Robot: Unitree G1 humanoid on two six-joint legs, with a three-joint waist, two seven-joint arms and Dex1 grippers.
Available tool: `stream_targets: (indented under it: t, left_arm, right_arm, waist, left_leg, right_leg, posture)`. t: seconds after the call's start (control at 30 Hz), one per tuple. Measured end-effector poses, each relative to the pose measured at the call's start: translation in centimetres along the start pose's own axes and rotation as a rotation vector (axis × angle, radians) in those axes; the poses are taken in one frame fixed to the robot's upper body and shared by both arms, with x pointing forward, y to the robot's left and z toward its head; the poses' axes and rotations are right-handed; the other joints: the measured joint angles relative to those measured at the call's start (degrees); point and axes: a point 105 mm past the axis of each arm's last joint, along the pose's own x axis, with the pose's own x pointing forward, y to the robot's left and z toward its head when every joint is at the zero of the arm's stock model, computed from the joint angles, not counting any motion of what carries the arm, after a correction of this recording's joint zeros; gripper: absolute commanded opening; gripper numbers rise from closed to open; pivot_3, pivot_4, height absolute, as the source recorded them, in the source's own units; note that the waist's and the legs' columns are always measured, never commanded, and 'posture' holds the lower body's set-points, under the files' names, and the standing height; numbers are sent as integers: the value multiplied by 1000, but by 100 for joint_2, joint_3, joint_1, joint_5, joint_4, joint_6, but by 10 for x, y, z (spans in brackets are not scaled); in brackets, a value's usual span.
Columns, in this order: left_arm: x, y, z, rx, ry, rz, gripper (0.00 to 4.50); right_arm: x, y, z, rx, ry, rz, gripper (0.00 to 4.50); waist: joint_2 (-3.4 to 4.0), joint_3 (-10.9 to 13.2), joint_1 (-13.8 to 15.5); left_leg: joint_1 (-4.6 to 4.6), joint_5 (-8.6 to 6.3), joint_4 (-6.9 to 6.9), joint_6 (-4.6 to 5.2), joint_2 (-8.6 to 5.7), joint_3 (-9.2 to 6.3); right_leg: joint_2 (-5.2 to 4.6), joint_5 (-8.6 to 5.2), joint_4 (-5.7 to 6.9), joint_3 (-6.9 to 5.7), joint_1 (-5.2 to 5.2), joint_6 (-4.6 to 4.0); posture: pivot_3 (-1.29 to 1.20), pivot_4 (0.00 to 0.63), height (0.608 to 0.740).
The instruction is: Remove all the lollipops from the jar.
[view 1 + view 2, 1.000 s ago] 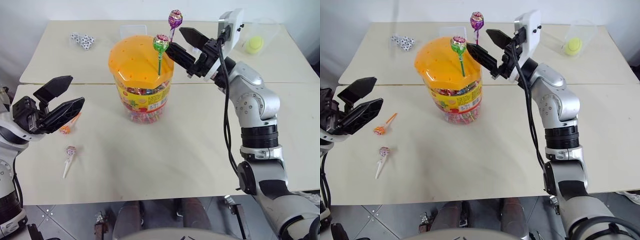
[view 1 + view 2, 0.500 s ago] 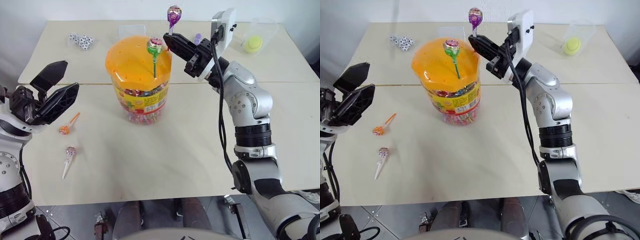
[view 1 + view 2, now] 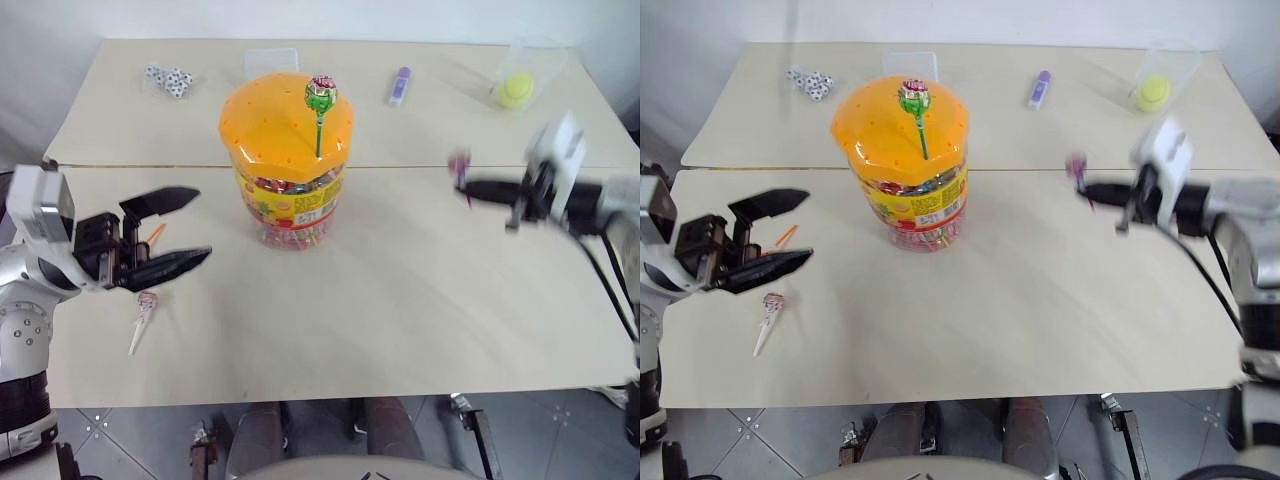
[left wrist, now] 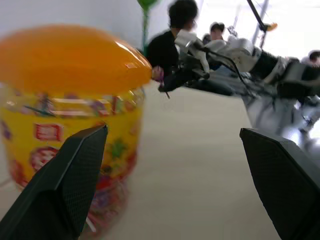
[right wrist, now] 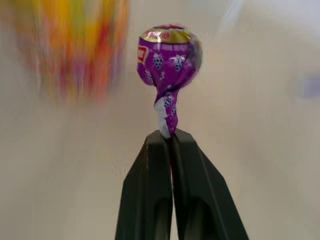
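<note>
**A:** Status at that frame? Right gripper [image 5: 171, 137] had its two black fingers pinched together on the stick of the purple-wrapped round lollipop [image 5: 169, 55], right of centre in the head view, well clear of the big clear plastic jar with the hole-dotted orange lid [image 3: 285, 125].

**B:** Agreed. The grip looked thin though: only the stick sat between the tips, just under the candy head. The arm was motion-blurred, so I'd judge the main risk was the lollipop pivoting or slipping out mid-swing and landing off the cream table [image 3: 400, 310].

**A:** Left gripper [image 3: 180, 228]?

**B:** Fingers spread wide, nothing between them, lower left of the frame and aimed toward the jar. Just beside it lay the white-stick lollipop with a pinkish wrapper [image 3: 141, 312] and the orange lollipop [image 3: 148, 236], both on the table.

**A:** So one left in the jar: the green-wrapped lollipop on a green stick [image 3: 320, 95], standing upright in a lid hole at upper centre.

**B:** Yes. Second risk, as I read it: the jar stood free, unheld. A sideways pull on that stick could tip or drag it. Also the left arm could sweep the two loose lollipops if it came across low.

**A:** Small clear container with the yellow ball [image 3: 514, 88], upper right?

**B:** Near the right arm's side, not touching. A knock was possible if the drop went far back.
</note>
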Motion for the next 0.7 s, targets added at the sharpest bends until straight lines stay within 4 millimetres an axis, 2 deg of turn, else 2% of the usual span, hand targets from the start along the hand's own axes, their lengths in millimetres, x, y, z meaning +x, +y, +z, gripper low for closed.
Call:
stream_targets:
  t: [0.07,0.17,0.27,0.4,0.47,0.57,0.6,0.63,0.7]
  left_arm:
    - [-2,-2,-3,22,26,-18,4500]
    - [-5,-1,-8,38,47,-19,4500]
    - [-5,0,-10,43,45,-16,4500]
    - [-2,0,-12,39,30,-14,4500]
    - [-1,1,-13,30,3,3,4500]
    - [-1,5,-8,13,-60,50,4500]
    - [-3,9,-2,5,-119,85,4500]
    - [-5,12,4,-2,-166,114,4500]
    - [-7,17,16,-22,-263,162,4500]
  right_arm:
    - [-6,7,-29,-32,120,7,39]
    - [-11,18,-58,-65,189,28,39]
    - [-14,29,-77,-40,217,78,728]
    - [-18,26,-74,-12,182,64,2032]
    - [-20,23,-64,7,111,52,2734]
    - [-19,27,-37,38,-58,87,3766]
    - [-15,29,-14,48,-175,108,4058]
    - [-9,33,10,33,-284,135,4058]
    - [1,44,73,-27,-552,194,4058]
  waist:
    - [4,2,-59]
    - [4,2,-82]
    - [5,3,-61]
    - [5,3,-53]
    - [5,3,-47]
    - [5,3,-44]
    - [5,3,-65]
    - [5,3,-82]
    - [7,4,-108]
  left_leg:
    - [10,2,4,-1,1,10]
    - [17,4,6,-3,4,13]
    - [12,3,8,-2,3,10]
    - [12,3,10,-1,4,3]
    - [10,3,11,-1,4,2]
    - [11,3,12,-1,4,-1]
    - [11,3,14,-1,7,-2]
    - [14,3,17,-1,10,-5]
    - [24,3,18,-3,17,-32]
  right_leg:
    - [0,0,6,11,1,0]
    - [1,0,11,16,2,0]
    - [0,1,9,16,1,2]
    - [0,2,11,13,2,2]
    - [0,2,11,12,3,2]
    - [0,2,12,12,3,3]
    - [0,2,16,13,3,2]
    - [0,2,21,16,2,2]
    - [2,4,30,20,2,-2]
  posture:
    - [0,150,740]
    - [0,150,740]
    - [0,150,740]
    - [0,150,740]
    - [0,150,740]
    - [0,150,740]
    - [0,150,740]
    - [0,150,740]
    - [0,150,740]
